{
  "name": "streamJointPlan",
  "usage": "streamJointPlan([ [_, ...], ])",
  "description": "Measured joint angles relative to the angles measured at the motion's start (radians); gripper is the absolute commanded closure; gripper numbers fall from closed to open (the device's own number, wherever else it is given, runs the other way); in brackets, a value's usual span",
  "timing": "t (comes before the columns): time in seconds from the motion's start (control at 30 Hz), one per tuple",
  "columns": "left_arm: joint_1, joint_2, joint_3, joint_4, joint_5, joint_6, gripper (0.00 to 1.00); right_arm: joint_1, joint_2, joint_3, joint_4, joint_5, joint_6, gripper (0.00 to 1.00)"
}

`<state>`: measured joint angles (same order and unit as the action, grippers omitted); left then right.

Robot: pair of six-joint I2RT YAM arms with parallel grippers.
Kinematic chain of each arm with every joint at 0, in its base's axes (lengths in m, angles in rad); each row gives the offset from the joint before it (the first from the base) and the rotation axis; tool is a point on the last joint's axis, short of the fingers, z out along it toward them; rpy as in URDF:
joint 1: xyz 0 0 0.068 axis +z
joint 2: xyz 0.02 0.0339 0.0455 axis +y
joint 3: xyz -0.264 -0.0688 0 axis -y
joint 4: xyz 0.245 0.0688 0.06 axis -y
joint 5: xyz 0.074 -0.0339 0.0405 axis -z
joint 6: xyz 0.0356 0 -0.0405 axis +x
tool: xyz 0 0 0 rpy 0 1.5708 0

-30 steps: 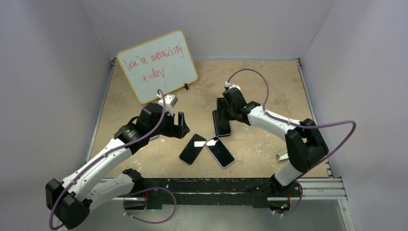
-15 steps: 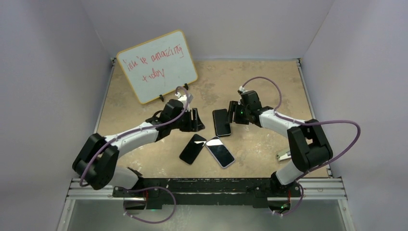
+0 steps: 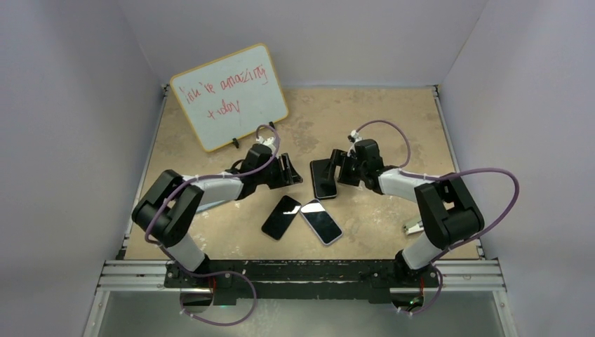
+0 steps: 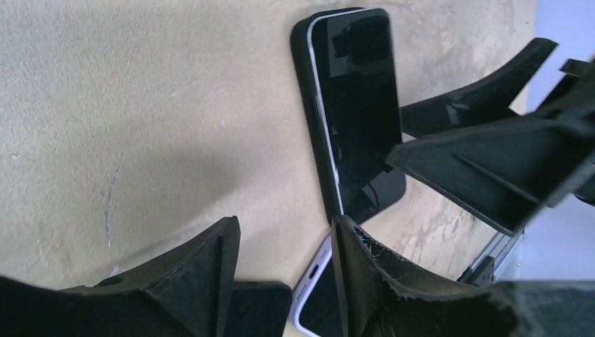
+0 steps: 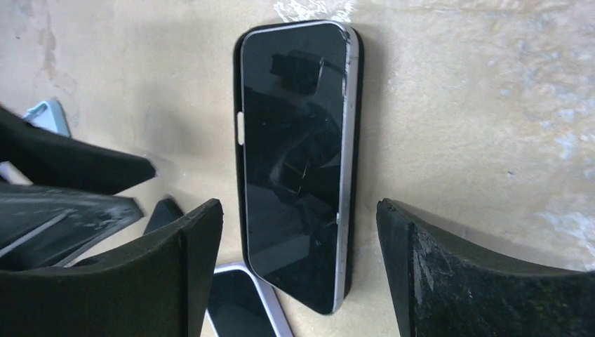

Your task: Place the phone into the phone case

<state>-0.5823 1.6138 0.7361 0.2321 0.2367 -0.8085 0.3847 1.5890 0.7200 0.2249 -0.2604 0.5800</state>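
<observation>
A dark-screened phone (image 3: pixel 323 179) with a silver rim lies in the black phone case (image 5: pixel 356 91) on the table; its silver edge sits slightly proud along one side. My right gripper (image 5: pixel 298 235) is open, its two fingers straddling the phone's (image 5: pixel 295 154) near end without touching it. My left gripper (image 4: pixel 284 239) is open too, with nothing between its fingers, low over the table just left of the phone (image 4: pixel 358 105) and the case (image 4: pixel 303 77). From above, the left gripper (image 3: pixel 289 170) and right gripper (image 3: pixel 341 168) flank the phone.
A bare black phone (image 3: pixel 281 216) and a white-rimmed phone (image 3: pixel 321 221) lie nearer the front, touching at their top corners. A whiteboard (image 3: pixel 230 95) with red writing stands at the back left. A small pale clip (image 3: pixel 412 227) lies by the right arm's base.
The left arm has stretched in toward the phone and its jaws have narrowed. The right gripper has come down a little and opened slightly wider.
</observation>
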Motion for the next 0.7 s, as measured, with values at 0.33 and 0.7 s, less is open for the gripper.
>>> streamJointPlan([
  [0.33,0.006,0.188,0.052,0.147,0.061,-0.059,0.53,-0.009,0.050,-0.032,0.174,-0.100,0.124,0.18],
  [0.7,0.010,0.237,0.076,0.191,0.105,-0.042,0.65,-0.026,0.119,-0.050,0.397,-0.282,0.312,0.18],
])
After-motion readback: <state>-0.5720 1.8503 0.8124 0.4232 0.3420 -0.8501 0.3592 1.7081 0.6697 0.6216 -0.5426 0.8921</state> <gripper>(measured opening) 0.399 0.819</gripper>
